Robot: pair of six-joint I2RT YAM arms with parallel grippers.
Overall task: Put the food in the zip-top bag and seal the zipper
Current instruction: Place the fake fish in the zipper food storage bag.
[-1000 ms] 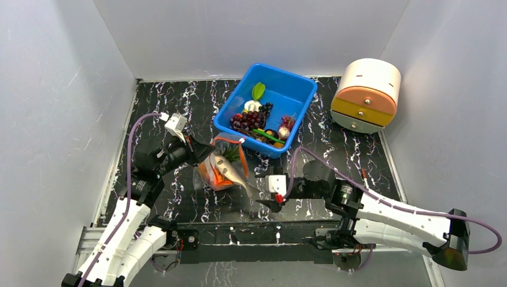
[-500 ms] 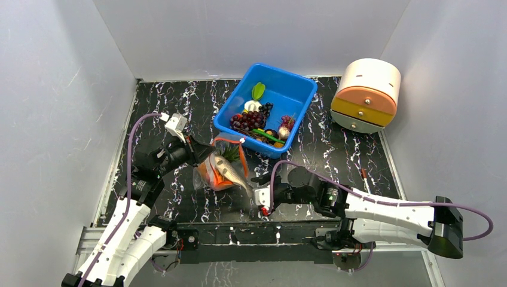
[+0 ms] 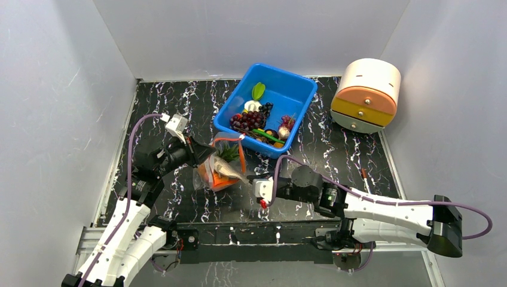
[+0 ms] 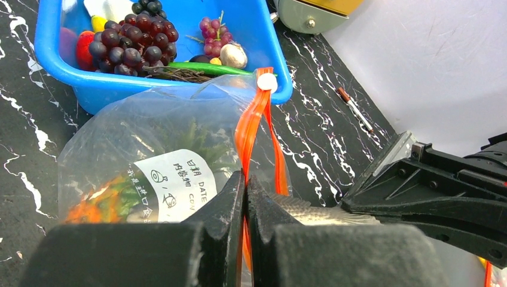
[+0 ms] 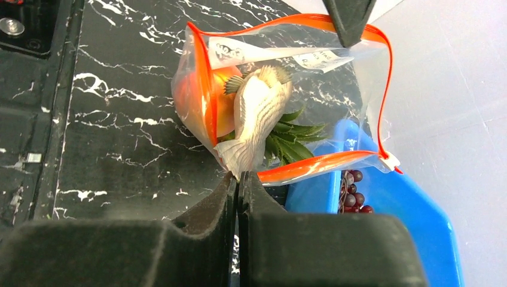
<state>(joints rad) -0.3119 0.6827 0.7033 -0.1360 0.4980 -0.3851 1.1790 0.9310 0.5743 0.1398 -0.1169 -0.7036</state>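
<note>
My right gripper (image 5: 238,178) is pinched shut on the tail tip of the toy fish (image 5: 257,110). The fish's head sits inside the open zip-top bag (image 5: 341,84), against the pineapple leaves (image 5: 296,134). My left gripper (image 4: 245,179) is clamped tight on the orange zipper (image 4: 254,119) at the bag's mouth. The blue bin (image 5: 394,209) sits just behind the bag
</note>
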